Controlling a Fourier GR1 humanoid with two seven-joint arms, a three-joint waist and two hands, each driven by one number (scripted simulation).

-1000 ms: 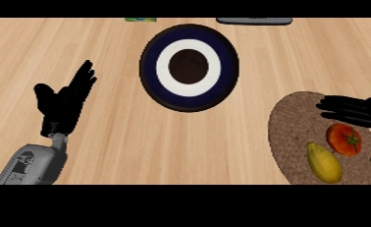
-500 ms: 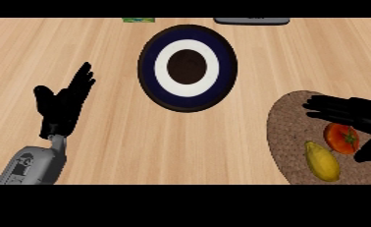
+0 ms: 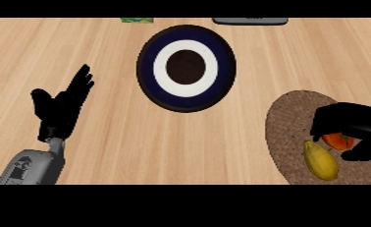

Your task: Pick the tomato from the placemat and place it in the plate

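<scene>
A red tomato [image 3: 337, 141] lies on the round brown placemat [image 3: 290, 137] at the right edge, mostly hidden under my right hand [image 3: 345, 119]. That hand covers it from above, its fingers curled round the tomato's sides. The plate [image 3: 186, 68], dark blue with a white ring and a dark centre, sits on the counter at the upper middle, well left of the tomato. My left hand [image 3: 62, 108] rests open at the left with its fingers up, far from both.
A yellow fruit [image 3: 321, 161] lies on the placemat just below the tomato. A grey object [image 3: 250, 20] and a green item [image 3: 137, 20] sit at the counter's far edge. Bare wooden counter lies between plate and placemat.
My right hand has come down and leftward over the tomato and curled round it, hiding most of it. The left hand has stayed still.
</scene>
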